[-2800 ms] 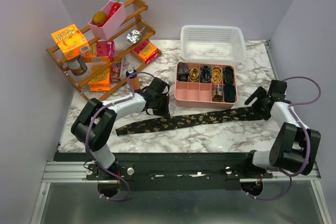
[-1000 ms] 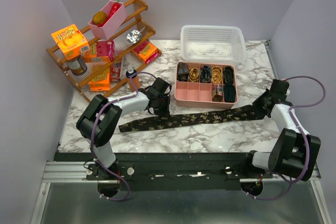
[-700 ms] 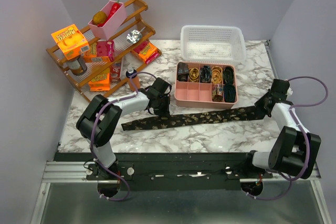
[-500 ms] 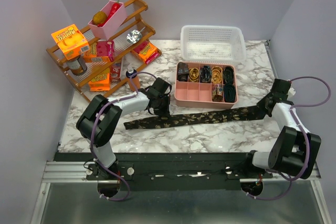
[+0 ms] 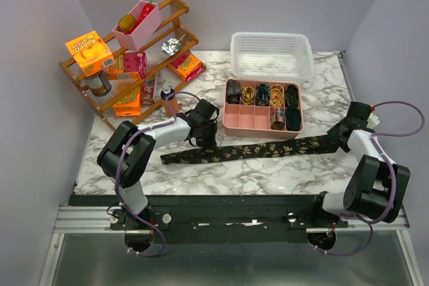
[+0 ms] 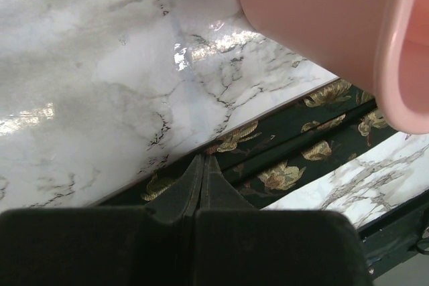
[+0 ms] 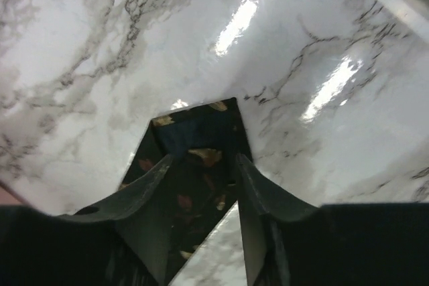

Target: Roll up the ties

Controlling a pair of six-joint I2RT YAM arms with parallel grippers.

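One black tie with a gold-brown pattern [image 5: 255,150] lies stretched flat across the marble table, in front of the pink organizer [image 5: 261,130]. My left gripper [image 5: 203,140] is shut, its tips together just above the tie near its left part; the left wrist view shows the closed gripper [image 6: 202,160] over the patterned tie [image 6: 288,165]. My right gripper [image 5: 342,137] is opening over the tie's right end; in the right wrist view the gripper [image 7: 201,162] has the tie end [image 7: 194,132] between its fingers. Several rolled ties [image 5: 261,93] sit in the organizer's back row.
A white mesh basket [image 5: 271,55] stands behind the organizer. A wooden rack [image 5: 127,51] with boxes and a pink bin fills the back left. A small orange bottle [image 5: 169,102] stands near my left arm. The organizer's pink corner [image 6: 322,18] is close to my left gripper.
My right gripper has moved right toward the table's edge, dragging the tie with it; the tie's left end has slid rightward. My left gripper has stayed in place.
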